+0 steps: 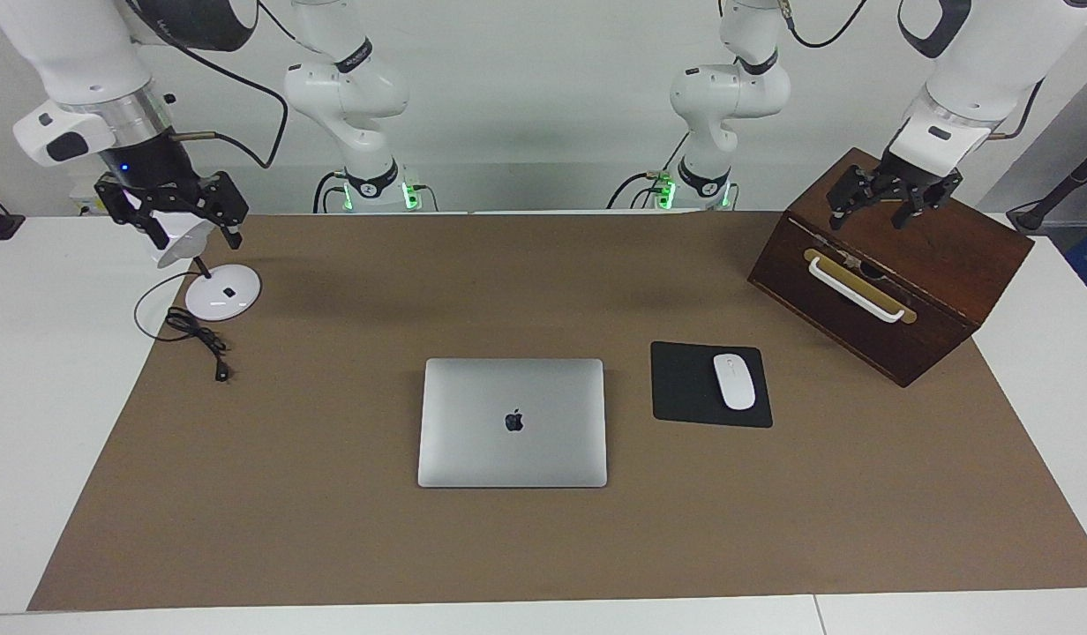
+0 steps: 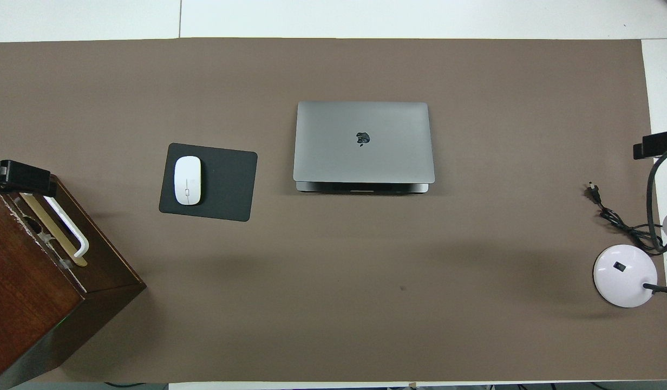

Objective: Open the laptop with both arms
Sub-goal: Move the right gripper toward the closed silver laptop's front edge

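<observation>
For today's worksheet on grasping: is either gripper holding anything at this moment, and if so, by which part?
Nothing is held. The left gripper hangs over the wooden box, the right gripper over the desk lamp. The laptop lies shut and untouched.

Wooden box (image 2: 36, 281) cut by overhead edge; both arms' upper links out of frame.

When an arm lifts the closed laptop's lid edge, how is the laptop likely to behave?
The laptop looks like a thin, rigid metal slab, so it should stay stiff. Its smooth lid probably offers little grip. Lying flat and unrestrained on the brown mat, the base may rise or slide with the lid unless the second arm holds it down.
</observation>
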`<action>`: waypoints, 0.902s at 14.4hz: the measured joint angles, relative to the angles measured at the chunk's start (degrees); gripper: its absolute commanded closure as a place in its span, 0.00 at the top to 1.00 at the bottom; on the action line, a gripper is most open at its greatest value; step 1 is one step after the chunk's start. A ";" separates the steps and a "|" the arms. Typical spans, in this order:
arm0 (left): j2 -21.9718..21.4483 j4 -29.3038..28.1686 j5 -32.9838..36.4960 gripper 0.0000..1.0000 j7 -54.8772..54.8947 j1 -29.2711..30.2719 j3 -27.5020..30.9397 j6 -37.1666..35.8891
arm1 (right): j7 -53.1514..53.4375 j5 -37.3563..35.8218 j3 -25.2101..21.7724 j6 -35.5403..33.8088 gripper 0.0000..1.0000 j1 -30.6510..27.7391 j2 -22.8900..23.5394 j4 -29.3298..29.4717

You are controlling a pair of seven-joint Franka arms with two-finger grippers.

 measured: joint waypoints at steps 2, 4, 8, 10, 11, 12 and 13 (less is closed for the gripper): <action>0.00 0.00 0.00 1.00 0.00 0.01 -0.05 -0.03 | 0.00 0.00 0.00 0.00 1.00 0.00 0.00 0.00; 0.00 0.00 0.00 1.00 0.00 -0.05 -0.29 -0.14 | 0.00 0.00 0.00 0.00 1.00 0.00 0.00 0.00; -0.06 -0.01 0.00 1.00 -0.01 -0.06 -0.59 -0.55 | 0.00 0.00 0.10 0.00 1.00 0.01 0.00 -0.01; -0.13 -0.34 0.00 0.70 -0.04 -0.06 -0.73 -0.11 | 0.23 0.25 0.38 0.00 1.00 0.02 0.00 -0.01; -0.31 -1.13 0.00 0.38 -0.04 -0.07 -0.80 1.12 | 1.84 1.67 0.54 0.00 1.00 0.04 0.00 -0.03; -0.64 -2.49 0.00 0.02 -0.05 -0.08 -0.85 3.13 | 5.60 4.68 0.92 0.27 1.00 0.10 0.00 -0.05; -1.07 -4.28 0.00 0.00 -0.05 -0.09 -0.90 5.81 | 10.97 8.05 1.96 1.53 1.00 0.18 0.00 -0.08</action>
